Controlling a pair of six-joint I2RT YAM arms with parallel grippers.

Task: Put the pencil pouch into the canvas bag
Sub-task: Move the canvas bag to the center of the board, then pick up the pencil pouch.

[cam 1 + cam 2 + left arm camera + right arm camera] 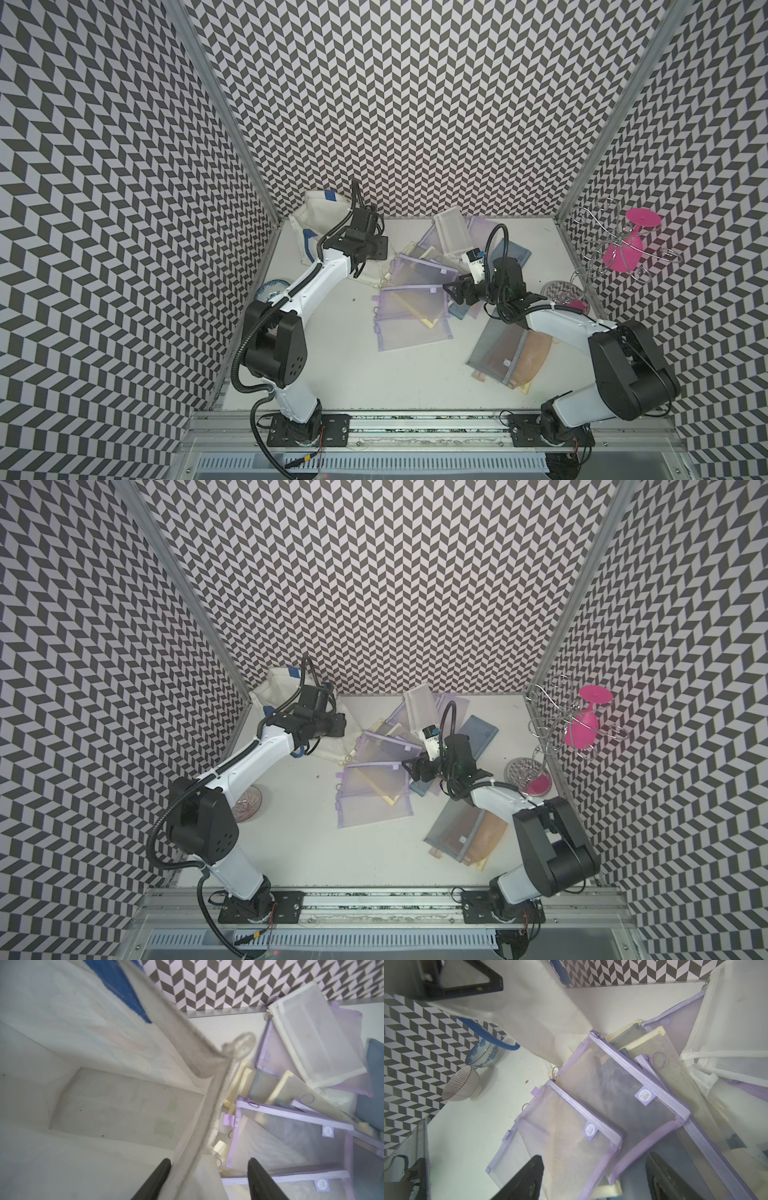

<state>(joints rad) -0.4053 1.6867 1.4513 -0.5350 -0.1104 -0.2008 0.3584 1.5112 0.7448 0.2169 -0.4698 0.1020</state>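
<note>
Left claw (208,1162) spread astride canvas bag (209,1109) rim. Right claw (595,1157) spread above mesh pencil pouch (623,1105), likely limp and light; pinch its bound corner.

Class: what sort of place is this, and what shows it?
Probably a robot test cell: chevron walls box in a white table, with left arm and right arm bolted to a metal rail.
</note>
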